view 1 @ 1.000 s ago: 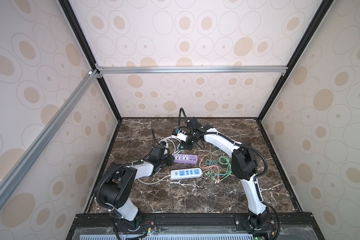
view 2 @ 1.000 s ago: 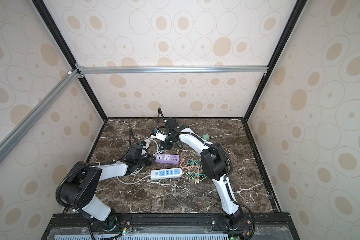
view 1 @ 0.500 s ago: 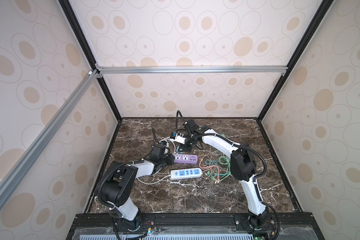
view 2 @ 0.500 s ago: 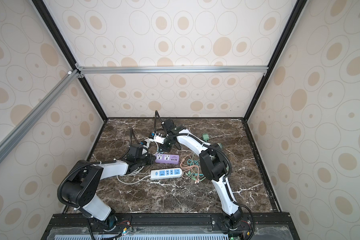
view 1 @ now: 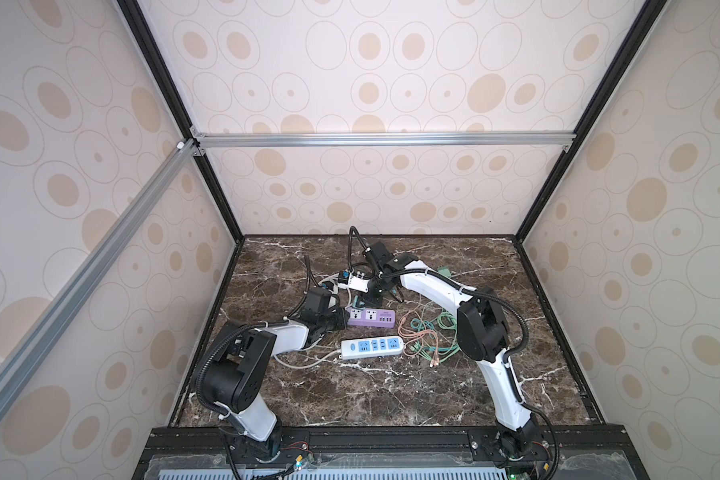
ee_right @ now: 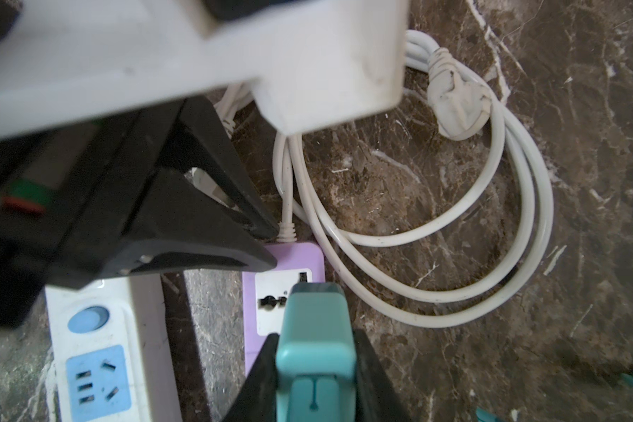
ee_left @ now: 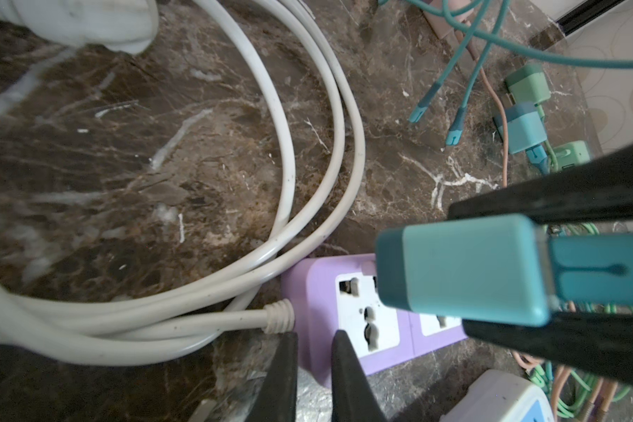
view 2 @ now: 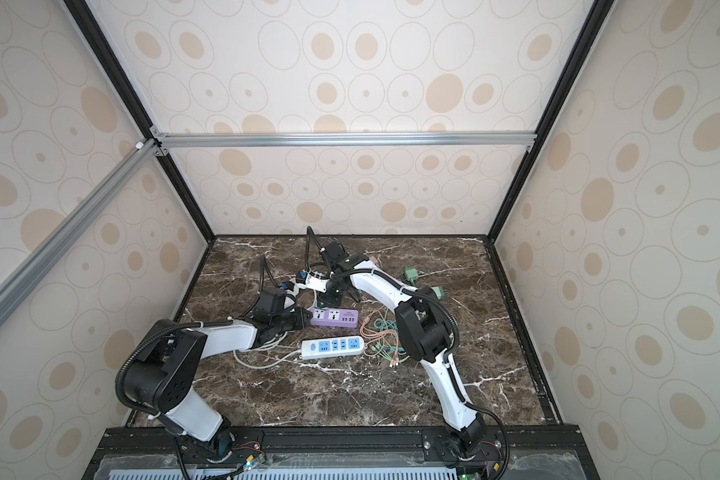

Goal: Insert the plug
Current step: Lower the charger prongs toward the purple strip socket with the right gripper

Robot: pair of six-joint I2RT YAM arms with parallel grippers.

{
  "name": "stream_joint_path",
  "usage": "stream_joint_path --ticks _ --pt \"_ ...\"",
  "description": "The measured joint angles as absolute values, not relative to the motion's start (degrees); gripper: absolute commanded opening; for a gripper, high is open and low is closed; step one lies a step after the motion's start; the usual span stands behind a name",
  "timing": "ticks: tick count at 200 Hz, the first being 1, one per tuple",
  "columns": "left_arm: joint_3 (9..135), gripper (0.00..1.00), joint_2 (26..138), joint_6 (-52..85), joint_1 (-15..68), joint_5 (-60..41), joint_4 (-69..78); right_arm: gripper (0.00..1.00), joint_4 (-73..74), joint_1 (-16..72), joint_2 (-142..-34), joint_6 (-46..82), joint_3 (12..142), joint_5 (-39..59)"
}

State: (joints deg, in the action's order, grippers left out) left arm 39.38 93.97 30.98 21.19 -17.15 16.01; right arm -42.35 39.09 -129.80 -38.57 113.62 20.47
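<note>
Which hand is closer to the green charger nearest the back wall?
Right. The right hand, shut on the teal plug over the purple strip, has the green charger off to its back right. The left hand is at the strip's cord end, farther away.

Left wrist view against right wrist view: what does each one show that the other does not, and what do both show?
Only the left wrist view shows the green adapters. Only the right wrist view shows the blue switch of the white strip. Both show the teal plug held in the right gripper, the purple strip, the white wall plug and the coiled white cord.
</note>
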Motion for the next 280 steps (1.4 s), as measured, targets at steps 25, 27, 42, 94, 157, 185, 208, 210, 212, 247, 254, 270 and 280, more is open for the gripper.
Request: stream_joint_path --ticks 25,27,42,94,157,185,208,210,212,247,254,270,280 --pt "39.35 0.17 93.97 30.98 21.1 -17.34 16.05 0.03 -42.5 39.18 -129.97 -39.09 113.97 20.49" --pt "39.35 0.17 93.97 30.98 21.1 -17.37 16.05 0.03 -42.52 39.2 -129.99 -39.13 113.99 20.49" --pt "39.11 0.17 93.97 30.98 20.99 -17.61 16.58 0.03 -42.72 39.24 -130.08 -39.46 114.15 20.53" --pt "37.63 0.17 93.97 31.0 20.43 -18.37 19.27 0.03 -43.97 39.42 -130.19 -40.53 114.65 20.58" --pt "37.19 0.16 93.97 31.0 19.9 -19.14 20.01 0.03 -45.91 39.9 -131.09 -41.5 116.38 19.86" --pt "37.01 0.16 93.95 31.0 19.79 -19.22 20.29 0.02 -46.33 40.01 -131.35 -41.52 116.92 19.66" --pt "36.95 0.16 93.95 31.0 19.64 -19.27 20.36 0.03 -46.54 40.25 -132.38 -41.58 117.78 19.44" --pt "36.95 0.16 93.95 31.0 19.64 -19.27 20.38 0.03 -46.57 40.27 -132.51 -41.58 117.89 19.44" --pt "36.93 0.16 93.95 31.0 19.64 -19.27 20.4 0.03 -46.63 40.29 -132.64 -41.58 117.97 19.44" --pt "36.6 0.16 93.82 31.0 19.57 -19.53 20.82 0.03 -48.07 40.64 -133.78 -41.87 119.94 18.57" --pt "36.53 0.16 93.82 31.0 19.55 -19.62 20.93 0.02 -48.45 40.73 -133.97 -41.89 120.38 18.33" --pt "36.42 0.16 93.82 31.0 19.53 -19.68 21.15 0.03 -48.97 40.95 -134.21 -42.06 120.97 17.72" --pt "36.27 0.16 93.8 31.0 19.51 -19.81 21.39 0.03 -49.17 41.06 -134.32 -42.26 121.16 17.45"
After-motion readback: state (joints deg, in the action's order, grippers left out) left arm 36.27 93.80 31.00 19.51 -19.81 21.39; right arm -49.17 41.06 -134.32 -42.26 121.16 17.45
